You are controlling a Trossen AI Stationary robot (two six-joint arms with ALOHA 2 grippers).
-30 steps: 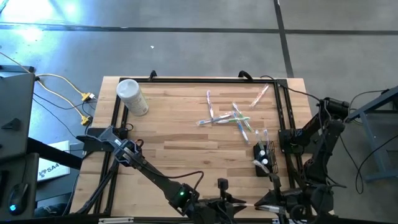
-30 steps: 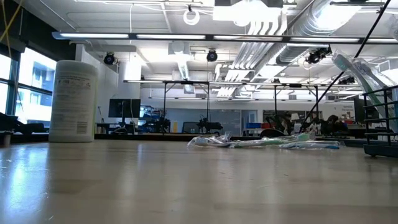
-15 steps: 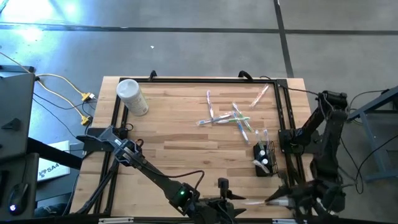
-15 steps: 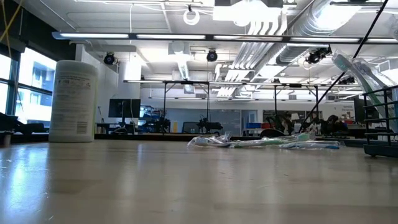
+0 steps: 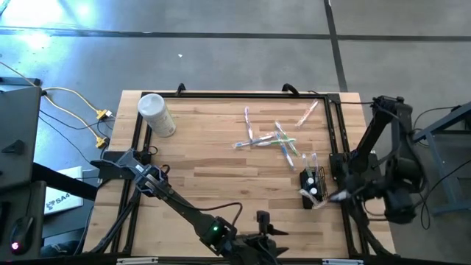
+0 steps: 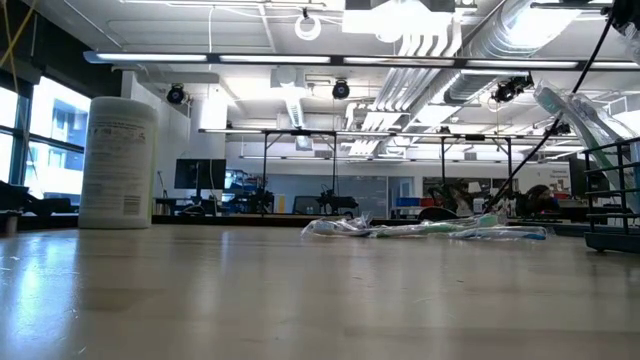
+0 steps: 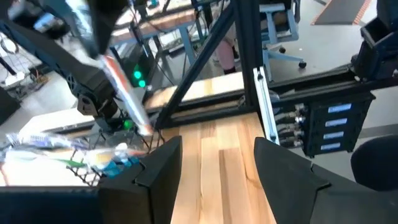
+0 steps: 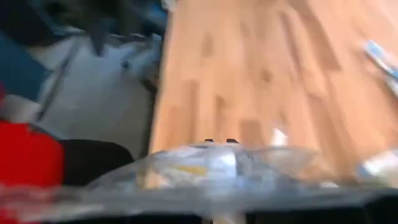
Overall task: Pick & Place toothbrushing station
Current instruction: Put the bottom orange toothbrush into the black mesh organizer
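Wooden table (image 5: 213, 177) underneath | my right gripper (image 5: 340, 196) clamped on a wrapped toothbrush (image 5: 324, 200) beside the mesh holder (image 5: 313, 188) | my left gripper (image 7: 214, 162) spread open, empty.

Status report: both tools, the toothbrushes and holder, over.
Right tool shut on wrapped toothbrush, beside holder. Left tool open, empty. Loose toothbrushes mid-table.

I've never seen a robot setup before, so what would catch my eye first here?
Probably the loose heap of toothbrushes scattered across the far right part of the wooden table. Next, the right gripper by the right edge, carrying a clear wrapped toothbrush beside the black mesh holder. A white canister stands alone at the far left corner.
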